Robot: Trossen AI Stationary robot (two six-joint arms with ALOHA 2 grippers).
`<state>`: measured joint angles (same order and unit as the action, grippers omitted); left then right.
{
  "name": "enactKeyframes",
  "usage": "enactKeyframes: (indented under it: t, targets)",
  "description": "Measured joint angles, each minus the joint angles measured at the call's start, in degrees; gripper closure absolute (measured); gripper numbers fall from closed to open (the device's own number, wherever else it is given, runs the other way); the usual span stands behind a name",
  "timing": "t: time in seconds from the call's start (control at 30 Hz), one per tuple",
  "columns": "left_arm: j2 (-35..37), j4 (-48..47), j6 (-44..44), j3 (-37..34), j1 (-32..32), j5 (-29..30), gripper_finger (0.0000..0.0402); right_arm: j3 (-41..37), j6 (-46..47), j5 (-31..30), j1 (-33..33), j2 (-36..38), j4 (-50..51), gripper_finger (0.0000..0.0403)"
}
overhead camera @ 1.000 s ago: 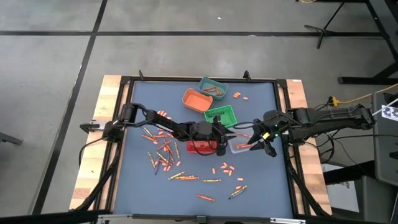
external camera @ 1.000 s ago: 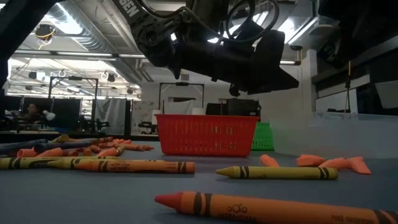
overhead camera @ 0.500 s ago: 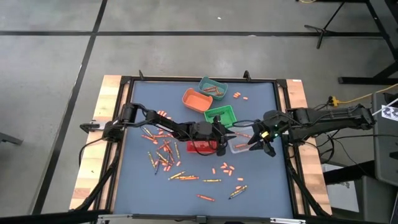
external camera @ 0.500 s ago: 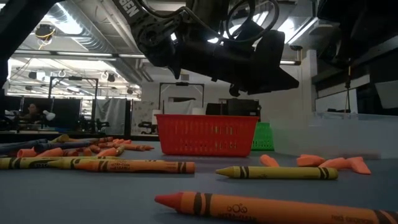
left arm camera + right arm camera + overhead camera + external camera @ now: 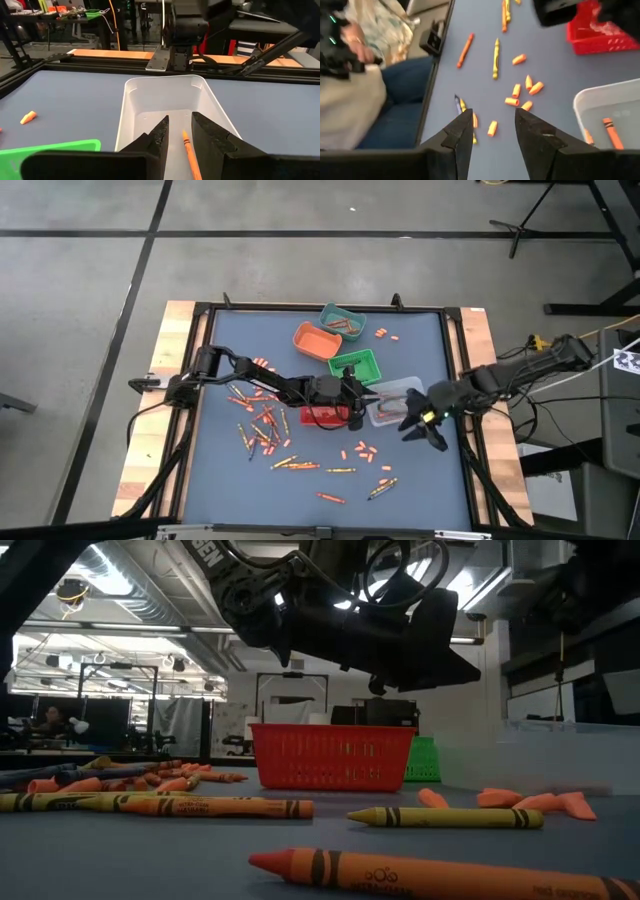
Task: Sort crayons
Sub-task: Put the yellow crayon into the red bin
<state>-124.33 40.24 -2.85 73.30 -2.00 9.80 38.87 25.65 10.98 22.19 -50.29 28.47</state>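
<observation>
At the left of the high view we see a loose heap of crayons (image 5: 262, 420) on the table (image 5: 420, 480), with more strewn along the lower middle and a few stubs (image 5: 385, 334) at the upper right. Our left gripper (image 5: 366, 402) hangs at the centre of the frame, above the near end of the clear bin (image 5: 395, 387), next to the red bin (image 5: 322, 418); its jaws stand narrowly parted and hold nothing. Through its wrist camera we see an orange crayon (image 5: 189, 151) lying in the clear bin between the fingers (image 5: 159, 134). Above centre sit the orange bin (image 5: 316, 340), the teal bin (image 5: 341, 320) and the green bin (image 5: 355, 366). Our right gripper (image 5: 420, 428) hovers right of centre, just beside the clear bin's lower right corner, jaws moderately apart and empty. Its wrist camera shows stubs (image 5: 521, 93) on the table below and a person (image 5: 365, 90) seated at the table's edge.
</observation>
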Motion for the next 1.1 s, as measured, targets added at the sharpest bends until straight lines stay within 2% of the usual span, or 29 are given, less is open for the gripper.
enactKeyframes:
  t: [0.2, 0.5, 0.83, 1.1]
  targets:
    - [0.00, -0.85, 0.00, 0.00, 0.00, -0.02, 0.0333, 0.00, 2.02, -7.51, 9.28, -5.48, -0.87, 0.0258]
    - [0.00, -0.89, -0.01, 0.00, 0.00, -0.02, 0.0333, 0.00, 2.64, -7.98, 18.57, -17.51, -6.98, 0.0258]
    - [0.02, -0.88, 0.00, 0.00, 0.00, -0.02, 0.0333, -0.04, 2.59, -9.53, 21.34, -29.46, -12.05, 0.0258]
    - [0.04, -1.12, 0.00, 0.00, -0.02, -0.02, 0.0333, -0.07, 2.59, -10.09, 21.33, -35.21, -16.59, 0.0258]
